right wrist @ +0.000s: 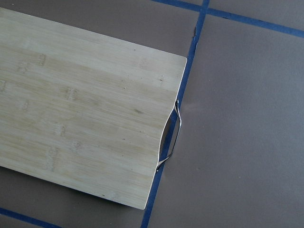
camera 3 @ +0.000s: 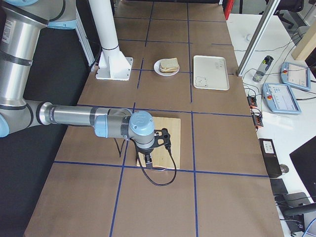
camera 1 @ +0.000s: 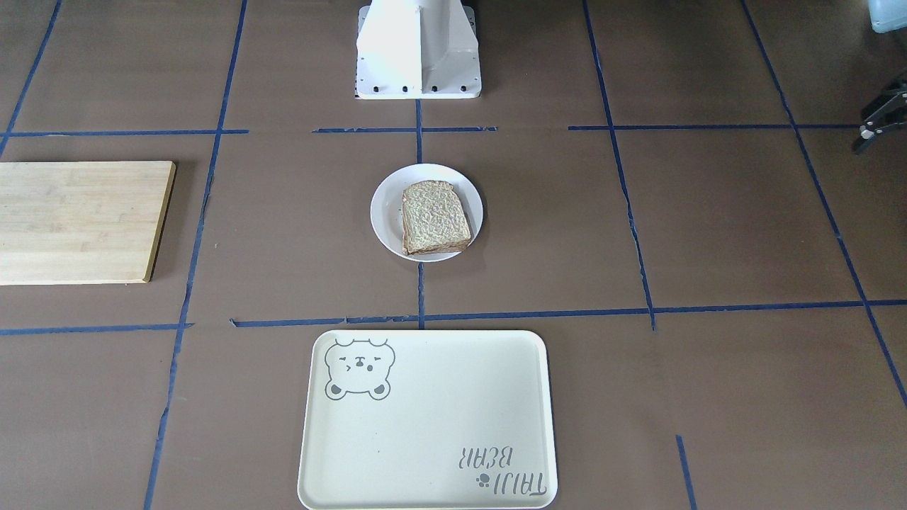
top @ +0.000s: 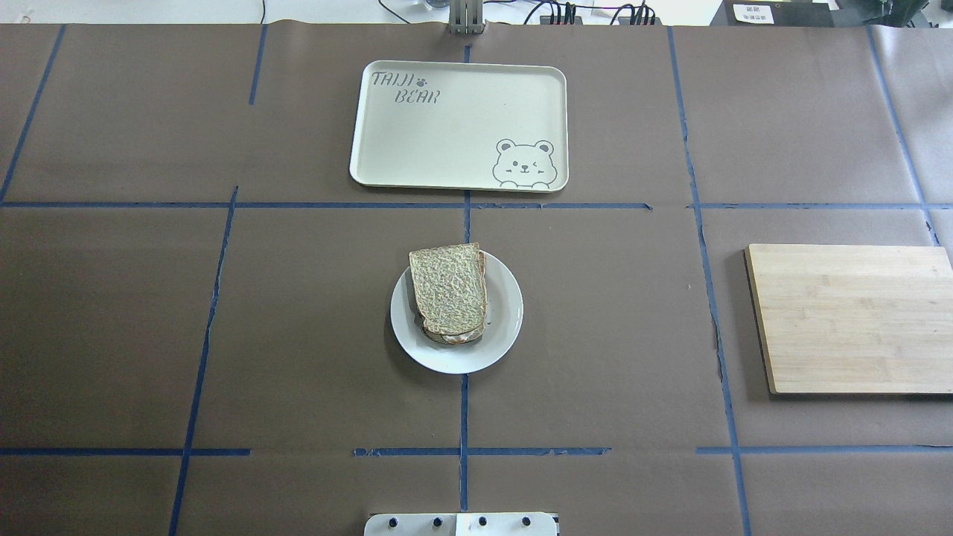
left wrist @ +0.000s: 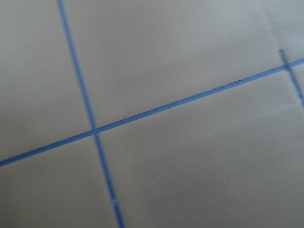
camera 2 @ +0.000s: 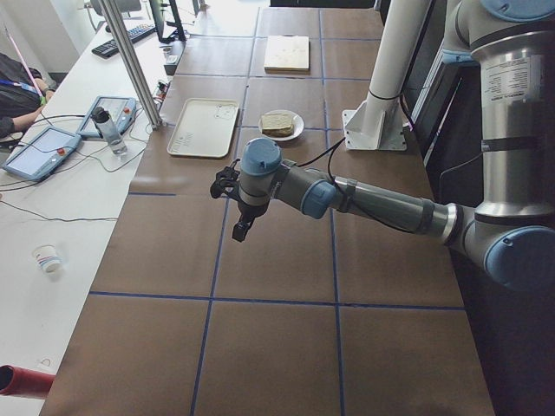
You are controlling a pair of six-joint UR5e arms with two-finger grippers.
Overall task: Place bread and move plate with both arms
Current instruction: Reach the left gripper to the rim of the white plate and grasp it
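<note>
The bread (camera 1: pixel 434 216), a speckled wholemeal slice, lies on the white plate (camera 1: pixel 386 212) at the table's middle, on top of another layer that peeks out under it in the overhead view (top: pixel 448 289). The plate (top: pixel 502 327) sits on the table. My left gripper (camera 2: pixel 238 230) hangs above bare table far from the plate, and only its edge shows in the front view (camera 1: pixel 868 134). My right gripper (camera 3: pixel 149 157) hovers over the wooden board's near end. I cannot tell whether either is open or shut. Neither wrist view shows fingers.
A cream bear tray (top: pixel 454 126) lies beyond the plate, on the operators' side. A bamboo cutting board (top: pixel 856 320) with a metal handle (right wrist: pixel 171 137) lies on my right. The white pedestal base (camera 1: pixel 418 49) stands behind the plate.
</note>
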